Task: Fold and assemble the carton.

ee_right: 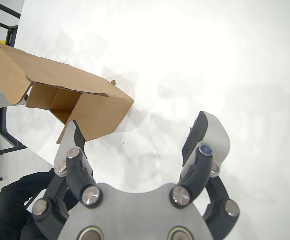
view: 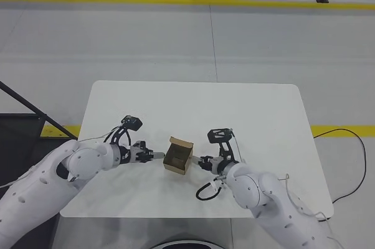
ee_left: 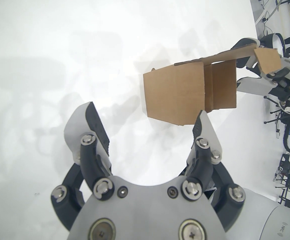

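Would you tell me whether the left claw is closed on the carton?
No, the left claw is open, its fingers spread wide, and the carton lies ahead of them, not between them.

You have one carton (view: 178,155) to count, a single brown cardboard piece, and one white bench (view: 237,112) carrying it. Of claws you have two, one left claw (view: 151,154) and one right claw (view: 200,161), and each shows you two fingers (ee_left: 95,123), four in all.

Carton (view: 178,155) between left tool (view: 155,154), right tool (view: 197,160)
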